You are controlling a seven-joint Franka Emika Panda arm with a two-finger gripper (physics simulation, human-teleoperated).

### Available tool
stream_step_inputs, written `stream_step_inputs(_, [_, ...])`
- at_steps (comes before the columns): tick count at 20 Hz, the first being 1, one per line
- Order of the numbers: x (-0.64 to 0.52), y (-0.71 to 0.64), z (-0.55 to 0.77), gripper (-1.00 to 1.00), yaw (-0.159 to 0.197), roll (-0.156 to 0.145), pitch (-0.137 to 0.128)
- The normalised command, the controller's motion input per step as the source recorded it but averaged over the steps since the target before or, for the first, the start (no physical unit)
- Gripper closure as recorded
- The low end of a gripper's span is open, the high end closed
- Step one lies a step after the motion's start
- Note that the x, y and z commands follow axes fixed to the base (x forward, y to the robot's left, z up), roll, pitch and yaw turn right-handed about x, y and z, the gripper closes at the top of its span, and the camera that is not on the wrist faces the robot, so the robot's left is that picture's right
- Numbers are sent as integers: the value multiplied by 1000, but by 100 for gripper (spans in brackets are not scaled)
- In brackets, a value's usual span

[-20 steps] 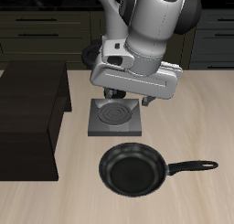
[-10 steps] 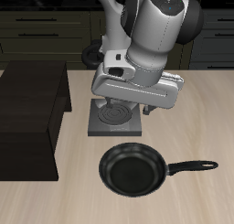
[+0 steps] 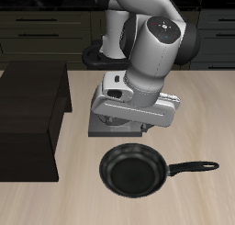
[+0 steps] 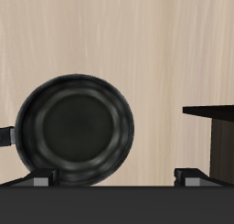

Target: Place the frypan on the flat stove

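Exterior view, tool lower, now nearer frypan

Light wooden table | round black frypan, long thin handle, near front edge | flat grey square stove behind it, mostly hidden | large dark brown cabinet block alongside
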Motion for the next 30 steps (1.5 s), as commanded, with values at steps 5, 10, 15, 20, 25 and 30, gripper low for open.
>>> stream_step_inputs(5, [76,5,-264,-100,1,6,-2])
stream_step_inputs(10, [13,-33,-310,-100,-2,11,9])
stream_step_inputs(15, [21,-91,-292,-100,71,-17,9])
stream_step_inputs(20, [-76,-105,-203,-100,182,-65,-6])
stream_step_inputs(25, [-24,-98,-95,-100,50,-25,-22])
stream_step_inputs(30, [-3,-155,-136,-100,-47,3,35])
